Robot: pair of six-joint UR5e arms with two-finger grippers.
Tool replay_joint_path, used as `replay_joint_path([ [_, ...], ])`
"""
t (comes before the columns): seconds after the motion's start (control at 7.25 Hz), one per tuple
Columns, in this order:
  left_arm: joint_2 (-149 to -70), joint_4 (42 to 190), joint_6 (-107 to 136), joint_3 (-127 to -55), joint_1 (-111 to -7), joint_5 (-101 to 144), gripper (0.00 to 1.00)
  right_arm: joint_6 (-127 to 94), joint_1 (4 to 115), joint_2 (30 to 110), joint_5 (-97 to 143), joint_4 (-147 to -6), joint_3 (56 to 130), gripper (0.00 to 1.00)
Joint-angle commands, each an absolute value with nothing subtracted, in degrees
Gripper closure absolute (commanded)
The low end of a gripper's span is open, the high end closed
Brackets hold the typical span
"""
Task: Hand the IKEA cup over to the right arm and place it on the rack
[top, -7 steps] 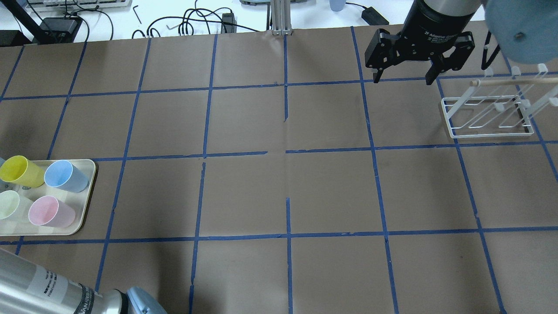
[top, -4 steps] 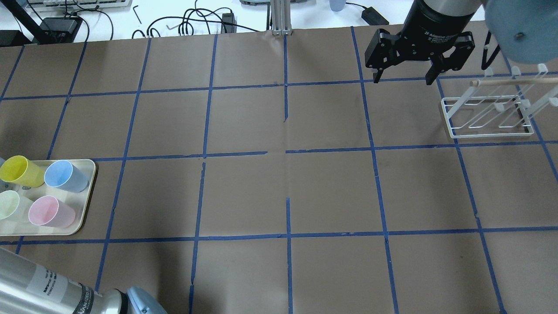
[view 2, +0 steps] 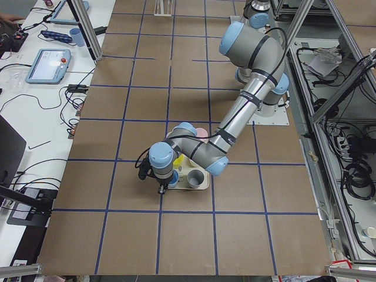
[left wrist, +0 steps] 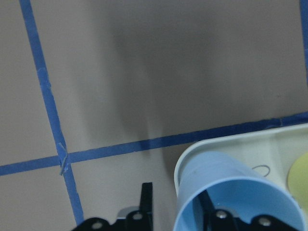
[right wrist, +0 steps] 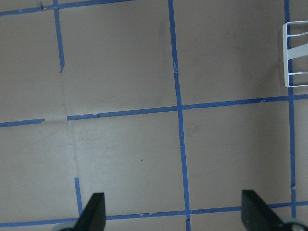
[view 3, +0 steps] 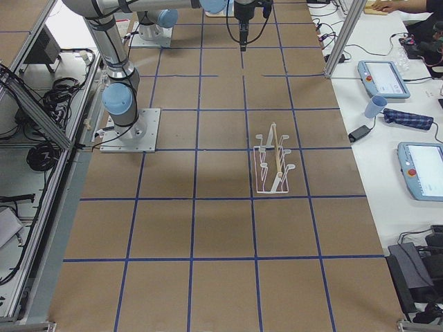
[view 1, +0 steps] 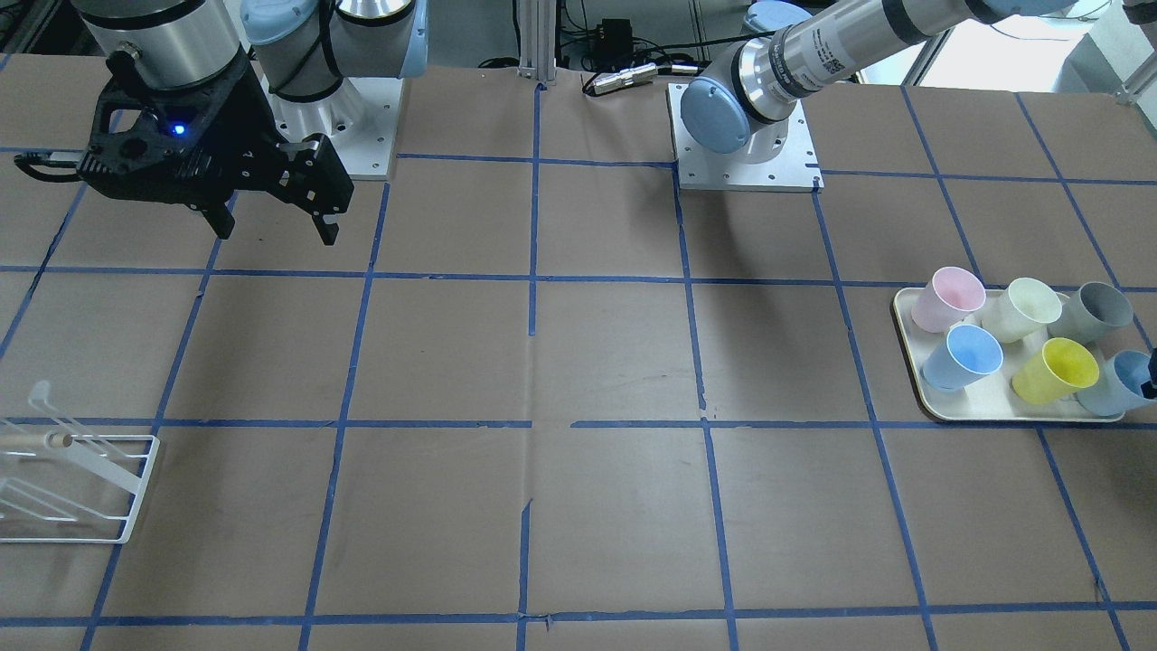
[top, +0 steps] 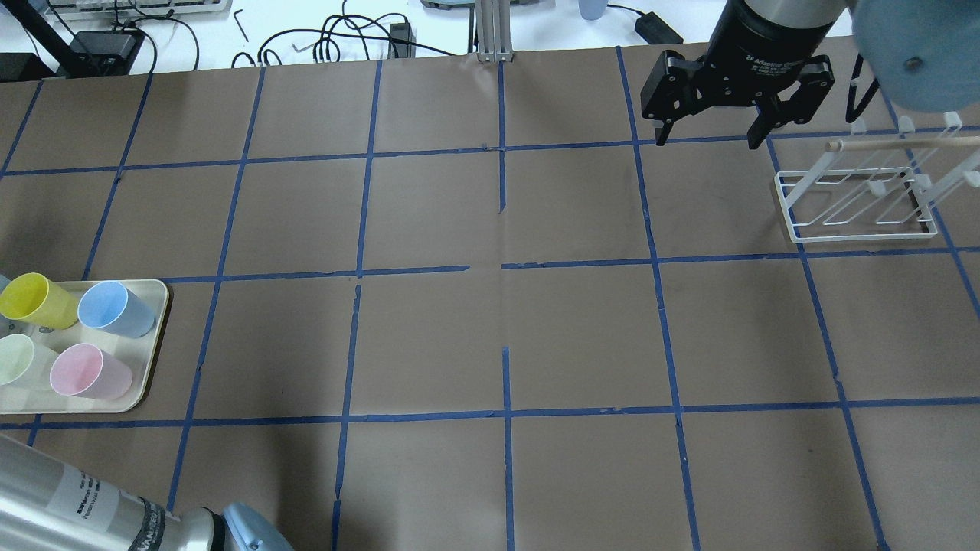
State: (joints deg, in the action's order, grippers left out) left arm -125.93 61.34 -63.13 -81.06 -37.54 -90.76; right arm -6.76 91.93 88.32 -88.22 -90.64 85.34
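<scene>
The IKEA cup (left wrist: 226,192), pale blue, stands upright at the outer corner of the cream tray (left wrist: 240,139); it also shows at the right edge of the front view (view 1: 1114,387). My left gripper (left wrist: 175,202) is closing and straddles the cup's rim, one finger inside and one outside, with a gap to the wall. My right gripper (top: 708,141) is open and empty, hovering beside the white wire rack (top: 857,200); it also shows in the front view (view 1: 276,235). The rack, which holds nothing, stands at the front view's left edge (view 1: 63,488).
The tray (view 1: 907,316) also holds pink (view 1: 947,298), cream (view 1: 1021,309), grey (view 1: 1094,312), sky-blue (view 1: 965,357) and yellow (view 1: 1056,371) cups. The table is brown paper with a blue tape grid. Cables and devices lie beyond the far edge (top: 337,38).
</scene>
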Motion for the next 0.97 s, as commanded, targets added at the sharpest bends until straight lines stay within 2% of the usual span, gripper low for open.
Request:
replay_joint_path([
  [0.0, -125.2, 63.1, -63.2, -81.0, -37.6, -90.4, 0.95, -6.8, 91.9, 88.3, -88.2, -90.6, 85.3, 0.00],
  [0.14, -124.7, 64.1, -63.5, -80.7, -37.5, -90.4, 1.00, -6.8, 91.9, 88.3, -88.2, -90.6, 85.3, 0.00],
  [0.41, -123.6, 66.0, -65.0, -80.0, -37.0, -90.3, 1.00, -6.8, 91.9, 88.2, -88.2, -90.6, 85.3, 0.00],
  [0.83, -122.3, 79.3, -67.4, -70.7, -36.8, -89.0, 1.00, -6.7, 91.8, 88.1, -88.1, -90.6, 85.1, 0.00],
])
